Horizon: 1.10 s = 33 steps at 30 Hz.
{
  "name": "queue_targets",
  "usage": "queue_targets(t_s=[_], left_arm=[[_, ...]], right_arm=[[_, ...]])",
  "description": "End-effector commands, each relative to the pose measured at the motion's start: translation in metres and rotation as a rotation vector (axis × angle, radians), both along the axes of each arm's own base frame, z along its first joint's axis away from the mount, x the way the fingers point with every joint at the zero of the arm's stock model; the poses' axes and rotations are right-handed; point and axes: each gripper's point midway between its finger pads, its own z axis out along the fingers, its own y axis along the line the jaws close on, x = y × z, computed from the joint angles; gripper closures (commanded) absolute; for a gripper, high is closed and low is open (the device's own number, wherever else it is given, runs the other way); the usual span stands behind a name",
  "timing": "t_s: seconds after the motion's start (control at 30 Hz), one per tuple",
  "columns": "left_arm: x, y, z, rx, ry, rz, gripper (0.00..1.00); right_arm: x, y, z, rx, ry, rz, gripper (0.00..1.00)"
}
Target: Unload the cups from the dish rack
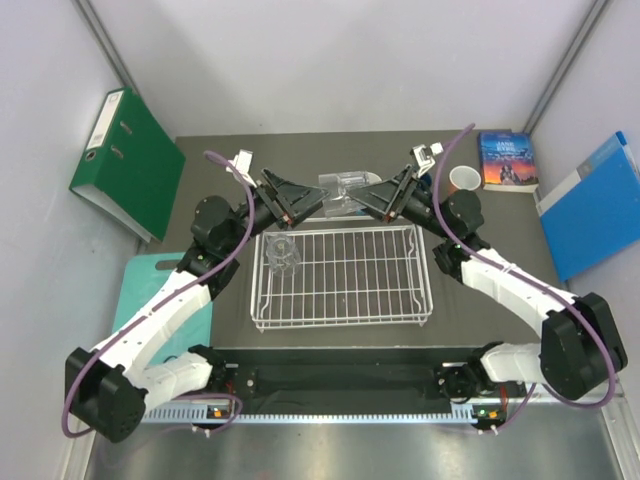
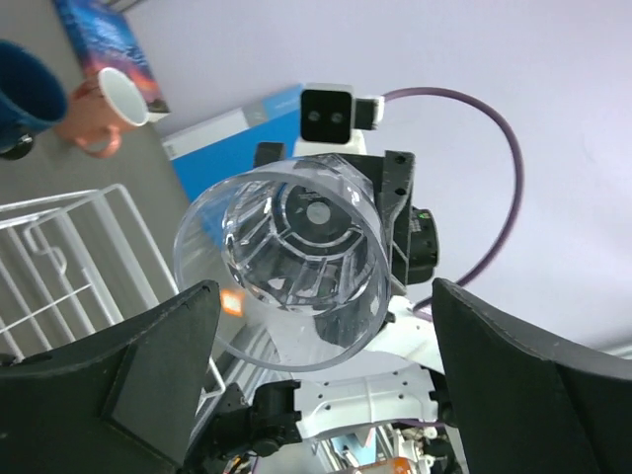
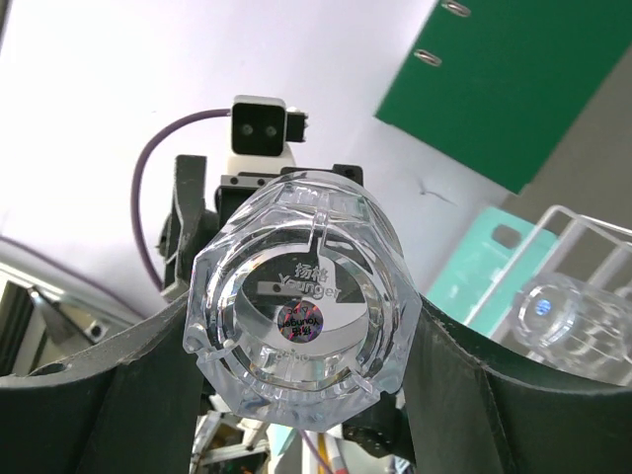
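A clear glass tumbler (image 1: 344, 190) is held on its side in the air behind the white wire dish rack (image 1: 340, 322). My right gripper (image 1: 368, 200) is shut on its thick base, which fills the right wrist view (image 3: 301, 316). My left gripper (image 1: 320, 202) is open, its fingers spread wide on either side of the tumbler's open mouth (image 2: 281, 262). A second clear tumbler (image 1: 281, 255) lies in the rack's far left corner and also shows in the right wrist view (image 3: 573, 316). A salmon-pink mug (image 1: 463, 180) stands behind the rack at the right. A dark blue mug (image 2: 25, 94) shows beside it.
A green binder (image 1: 125, 160) leans at the far left. A teal cutting board (image 1: 140, 285) lies under the left arm. A book (image 1: 507, 160) and a blue folder (image 1: 590, 205) lie at the far right. Walls close in on three sides.
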Motion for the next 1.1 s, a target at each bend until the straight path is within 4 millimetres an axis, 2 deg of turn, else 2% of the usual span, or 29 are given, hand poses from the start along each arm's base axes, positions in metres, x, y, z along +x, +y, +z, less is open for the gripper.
queue_targets(t_s=[0.0,0.07,0.1,0.23,0.37,0.53,0.7,0.73,0.8,0.83,0.87,1.03,1.07], left_arm=[[-0.018,0.001,0.036,-0.087,-0.145,-0.064,0.15],[-0.017,0.000,0.037,-0.094,-0.151,-0.063,0.23],[-0.017,0.000,0.037,-0.094,-0.150,-0.068,0.30],[-0.015,-0.002,0.036,-0.095,-0.150,-0.072,0.40],[-0.013,-0.004,0.040,-0.096,-0.154,-0.079,0.43],[-0.007,-0.008,0.036,-0.093,-0.144,-0.088,0.42],[-0.004,-0.012,0.033,-0.088,-0.139,-0.100,0.46],[-0.003,-0.012,0.034,-0.090,-0.144,-0.098,0.50],[-0.003,-0.013,0.033,-0.087,-0.145,-0.100,0.70],[-0.003,-0.013,0.034,-0.086,-0.149,-0.100,0.81],[-0.002,-0.014,0.031,-0.076,-0.144,-0.103,1.00],[0.000,-0.017,0.028,-0.056,-0.126,-0.116,1.00],[0.004,-0.018,0.019,-0.018,-0.100,-0.108,1.00]], right_arm=[[-0.016,-0.007,0.050,0.128,-0.151,0.049,1.00],[-0.015,-0.005,0.050,0.135,-0.153,0.057,1.00],[-0.012,-0.004,0.049,0.135,-0.146,0.057,1.00],[-0.011,0.001,0.046,0.136,-0.141,0.076,1.00],[-0.012,0.008,0.044,0.118,-0.142,0.092,1.00],[-0.018,0.017,0.038,0.093,-0.142,0.124,1.00],[-0.025,0.024,0.038,0.060,-0.169,0.154,1.00],[-0.025,0.026,0.035,0.048,-0.157,0.159,1.00],[-0.028,0.024,0.035,0.039,-0.171,0.157,1.00],[-0.028,0.024,0.034,0.034,-0.171,0.153,1.00],[-0.029,0.024,0.034,0.023,-0.181,0.151,1.00],[-0.033,0.021,0.035,-0.011,-0.210,0.146,1.00],[-0.032,0.022,0.031,-0.039,-0.206,0.140,0.91]])
